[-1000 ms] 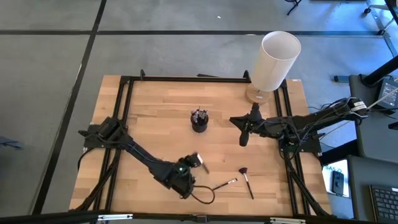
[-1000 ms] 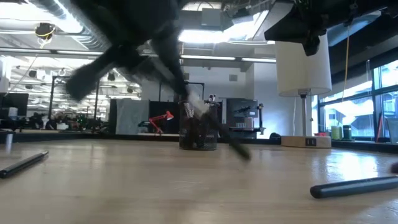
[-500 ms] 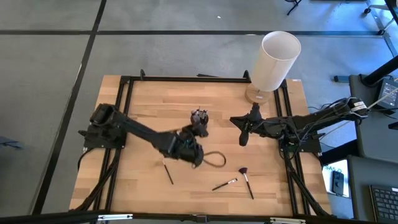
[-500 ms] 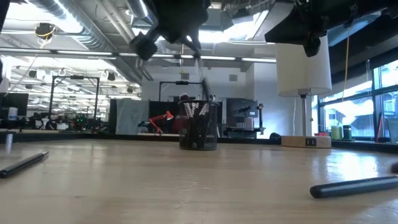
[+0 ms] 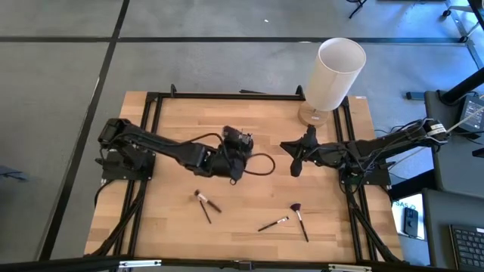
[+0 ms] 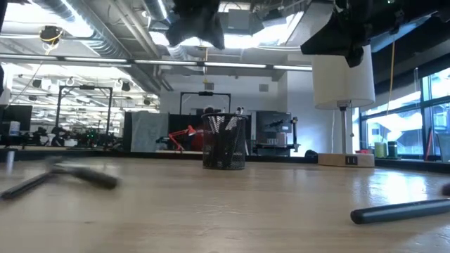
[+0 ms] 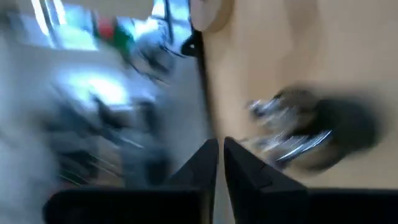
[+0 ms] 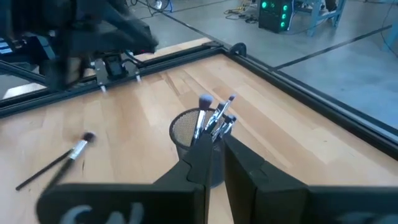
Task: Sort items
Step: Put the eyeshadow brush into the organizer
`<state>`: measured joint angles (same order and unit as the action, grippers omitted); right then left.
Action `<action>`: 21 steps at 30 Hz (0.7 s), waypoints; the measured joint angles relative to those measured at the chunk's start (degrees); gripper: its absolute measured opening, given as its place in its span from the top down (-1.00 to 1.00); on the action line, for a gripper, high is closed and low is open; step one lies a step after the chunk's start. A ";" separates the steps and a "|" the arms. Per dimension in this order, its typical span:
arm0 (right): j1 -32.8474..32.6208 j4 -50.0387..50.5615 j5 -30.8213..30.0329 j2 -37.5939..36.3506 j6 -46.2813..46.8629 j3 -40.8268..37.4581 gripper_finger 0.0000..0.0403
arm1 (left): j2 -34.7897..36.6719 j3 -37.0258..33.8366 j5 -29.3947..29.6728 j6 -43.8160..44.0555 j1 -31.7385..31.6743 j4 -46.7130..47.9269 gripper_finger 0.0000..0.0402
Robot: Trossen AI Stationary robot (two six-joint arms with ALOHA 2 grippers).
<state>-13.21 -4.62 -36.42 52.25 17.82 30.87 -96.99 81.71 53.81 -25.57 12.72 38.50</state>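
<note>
Brushes (image 8: 214, 118) stand in unlabelled black mesh cup (image 8: 193, 146).

My arms (image 5: 174, 149): dark
Cup (image 6: 225, 141): black mesh
Table (image 5: 181, 121): pale wood, black frame
Lamp shade (image 5: 333, 73): white
Brush handles (image 5: 204, 211): black

You are working in an open-plan office or lab hall. The low view shows exposed ceiling ducts (image 6: 105, 28) and strip lighting, rows of desks with monitors (image 6: 42, 130), and tall windows (image 6: 429, 105). The high view shows a grey concrete floor (image 5: 60, 91) with dark taped lines around the black-framed wooden worktable (image 5: 181, 125).
</note>
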 joint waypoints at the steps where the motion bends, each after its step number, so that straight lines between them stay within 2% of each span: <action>1: 0.00 0.24 0.00 0.00 0.19 0.00 0.82 | 0.00 0.00 -1.87 10.16 0.15 1.27 0.89; 3: 0.00 1.05 0.01 0.00 1.86 0.00 0.82 | 0.07 0.00 -8.31 28.43 0.60 7.00 0.89; 5: -0.02 2.45 0.04 0.00 3.31 0.00 0.82 | 0.07 0.00 -18.92 40.60 1.11 14.67 0.89; 8: -0.02 5.01 0.01 0.00 5.23 0.00 0.82 | 0.08 -0.48 -33.38 52.43 2.44 25.26 0.86; 10: -0.02 5.65 0.03 0.00 6.34 0.00 0.82 | -0.02 -0.90 -39.52 56.21 4.42 31.34 0.82; 14: -0.02 5.86 0.67 0.00 8.54 0.00 0.82 | 0.04 -0.92 -43.63 58.48 11.42 36.10 0.73; 21: -0.02 5.80 1.71 0.00 10.61 0.00 0.82 | -2.09 -0.90 -42.10 55.04 22.10 29.61 0.57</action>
<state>-13.23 1.17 -34.72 52.25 28.44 30.87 -99.08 80.82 11.71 29.47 34.82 68.11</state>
